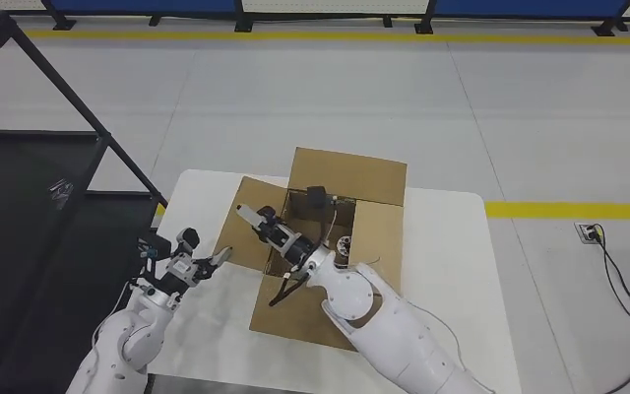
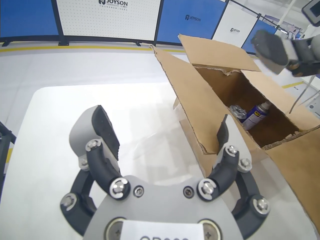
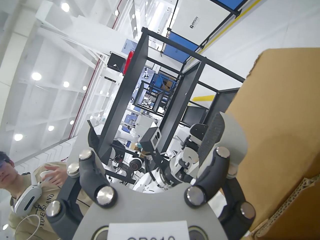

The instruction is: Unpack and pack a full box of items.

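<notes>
Box point(image 1: 349, 177) stands flaps-out on the counter point(image 2: 75, 101), can point(image 2: 256, 114) lying inside. With left jaws gaping at a side flap's edge and right jaws spread empty over the box, I'd lower one straight down the opening, clear of cardboard.

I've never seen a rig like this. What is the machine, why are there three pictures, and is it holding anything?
It is a robot with two arms, each ending in a two-fingered claw called a gripper. The top view comes from a camera above the arms, looking down on a white table with an open cardboard box on it. The other two pictures come from cameras on the wrists, so each shows its own gripper up close. The left gripper is open by the corner of a box flap and holds nothing. The right gripper is also open and empty, with cardboard close beside one finger. Inside the box lie a blue spray can and a metal part.
</notes>
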### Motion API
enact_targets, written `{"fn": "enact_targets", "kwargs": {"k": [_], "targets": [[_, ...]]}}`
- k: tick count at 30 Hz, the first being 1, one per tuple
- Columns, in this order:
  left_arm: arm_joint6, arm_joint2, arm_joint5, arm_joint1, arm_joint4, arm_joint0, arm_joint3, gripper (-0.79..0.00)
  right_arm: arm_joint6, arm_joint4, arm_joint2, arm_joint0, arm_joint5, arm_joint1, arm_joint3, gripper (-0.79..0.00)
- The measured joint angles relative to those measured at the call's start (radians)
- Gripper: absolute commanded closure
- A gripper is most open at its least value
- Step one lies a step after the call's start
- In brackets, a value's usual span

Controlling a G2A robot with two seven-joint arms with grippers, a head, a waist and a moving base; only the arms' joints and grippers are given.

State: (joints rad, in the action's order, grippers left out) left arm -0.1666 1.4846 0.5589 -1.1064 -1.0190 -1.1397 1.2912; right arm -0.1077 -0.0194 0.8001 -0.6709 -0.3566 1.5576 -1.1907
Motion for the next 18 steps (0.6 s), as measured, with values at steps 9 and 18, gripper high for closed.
{"fn": "enact_targets", "kwargs": {"k": [9, 18], "targets": [[0.011, -0.008, -0.008, 0.000, -0.014, 0.008, -0.029, -0.785, -0.167, -0.073, 0.252, -0.223, -0.063, -0.084, -0.350, -0.785], [0.023, -0.040, -0.039, -0.005, -0.061, 0.036, -0.064, -0.785, -0.259, -0.109, 0.450, -0.453, -0.101, -0.134, -0.610, -0.785]]}}
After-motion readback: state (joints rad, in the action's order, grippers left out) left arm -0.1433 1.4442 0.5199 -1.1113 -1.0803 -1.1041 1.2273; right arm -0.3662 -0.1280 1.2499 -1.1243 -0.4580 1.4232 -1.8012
